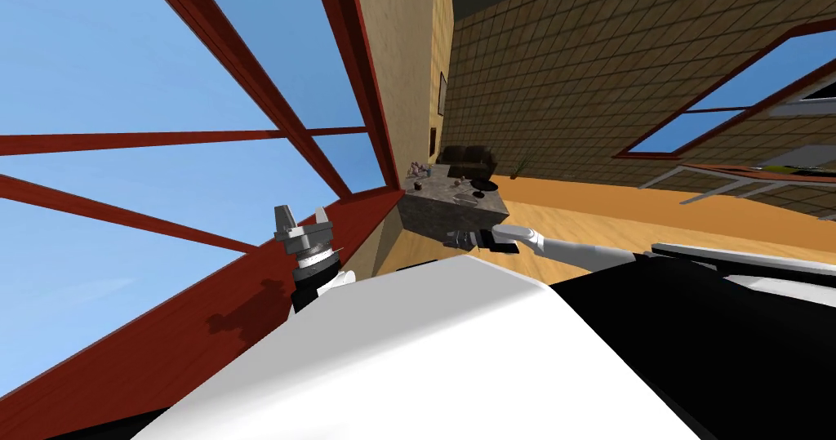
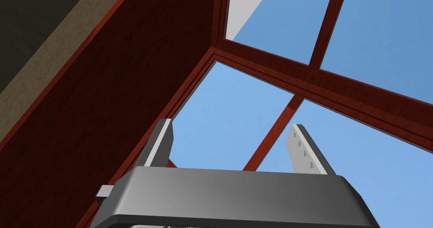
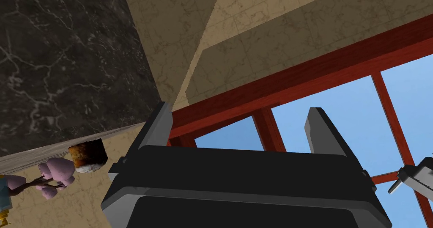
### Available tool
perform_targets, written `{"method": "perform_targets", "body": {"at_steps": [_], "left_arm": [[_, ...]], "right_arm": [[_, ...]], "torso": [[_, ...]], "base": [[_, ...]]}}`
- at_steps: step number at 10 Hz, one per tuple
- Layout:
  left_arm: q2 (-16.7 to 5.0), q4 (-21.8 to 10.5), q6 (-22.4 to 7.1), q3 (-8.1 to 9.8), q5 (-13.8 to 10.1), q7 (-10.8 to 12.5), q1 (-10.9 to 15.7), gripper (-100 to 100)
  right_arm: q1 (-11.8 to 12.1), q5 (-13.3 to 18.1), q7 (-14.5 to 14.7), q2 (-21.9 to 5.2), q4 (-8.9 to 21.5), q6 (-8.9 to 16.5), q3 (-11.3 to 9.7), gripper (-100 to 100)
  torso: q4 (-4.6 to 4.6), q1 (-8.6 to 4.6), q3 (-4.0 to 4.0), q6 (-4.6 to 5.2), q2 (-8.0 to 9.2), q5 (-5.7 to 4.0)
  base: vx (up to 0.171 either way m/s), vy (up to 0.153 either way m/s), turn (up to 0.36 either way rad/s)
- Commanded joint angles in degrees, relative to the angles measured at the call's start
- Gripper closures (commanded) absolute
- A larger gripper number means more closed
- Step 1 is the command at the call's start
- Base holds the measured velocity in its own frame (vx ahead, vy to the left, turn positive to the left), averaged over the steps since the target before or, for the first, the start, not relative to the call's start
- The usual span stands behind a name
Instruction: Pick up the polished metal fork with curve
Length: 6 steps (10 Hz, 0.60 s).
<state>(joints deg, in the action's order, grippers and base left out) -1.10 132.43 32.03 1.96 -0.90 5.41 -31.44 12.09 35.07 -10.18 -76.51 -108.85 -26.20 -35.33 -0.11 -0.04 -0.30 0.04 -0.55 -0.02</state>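
A grey stone-topped table (image 1: 441, 212) stands ahead by the window wall. Several small things lie on it, among them a dark bowl (image 1: 483, 186) and a pale flat piece (image 1: 464, 199); I cannot tell which is the fork. My right gripper (image 1: 451, 237) is open at the table's near side, below the top edge. Its wrist view shows the open right gripper (image 3: 239, 111) beside the dark veined slab (image 3: 63, 60), with a brown cake-like lump (image 3: 88, 155) and a pink sprig (image 3: 55, 174) at the slab's edge. My left gripper (image 1: 303, 213) is raised before the window, open (image 2: 231, 124).
A big red-framed window (image 1: 245, 145) runs along my left, close to the left arm. A dark sofa (image 1: 467, 159) and a small plant (image 1: 518, 167) stand beyond the table. Wooden floor (image 1: 620, 215) stretches to the right, where a white frame (image 1: 718, 182) stands.
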Motion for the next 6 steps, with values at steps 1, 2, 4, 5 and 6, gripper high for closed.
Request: {"method": "perform_targets", "body": {"at_steps": [1,2,4,5,6], "left_arm": [[0.0,0.0,0.0,0.0,0.0,0.0,0.0,0],[0.0,0.0,0.0,0.0,0.0,0.0,0.0,0],[0.0,0.0,0.0,0.0,0.0,0.0,0.01,0],[0.0,0.0,0.0,0.0,0.0,0.0,0.0,0],[0.0,0.0,0.0,0.0,0.0,0.0,0.0,0]], "right_arm": [[1.03,-0.23,0.33,-2.86,0.83,-0.45,0.67,-100],[1.03,-0.23,0.33,-3.95,0.83,-0.45,0.67,-100],[1.39,0.39,0.22,-7.63,2.92,-0.44,0.2,-100],[1.87,0.93,0.13,-9.88,4.86,-0.43,-0.21,-100],[1.87,0.93,0.13,-11.17,4.98,-0.43,-0.21,-100]], "torso": [[0.0,0.0,0.0,0.0,0.0,0.0],[0.0,-0.03,0.02,0.03,0.05,0.0],[0.05,-0.02,0.11,0.0,0.19,0.0],[0.03,-0.01,0.07,0.03,0.14,0.0],[0.0,-0.05,-0.01,0.01,-0.03,-0.01]], "base": [[0.123,0.008,0.102],[0.045,-0.001,-0.007],[0.099,0.01,0.117],[0.159,0.0,0.133],[0.15,-0.006,0.078]]}}
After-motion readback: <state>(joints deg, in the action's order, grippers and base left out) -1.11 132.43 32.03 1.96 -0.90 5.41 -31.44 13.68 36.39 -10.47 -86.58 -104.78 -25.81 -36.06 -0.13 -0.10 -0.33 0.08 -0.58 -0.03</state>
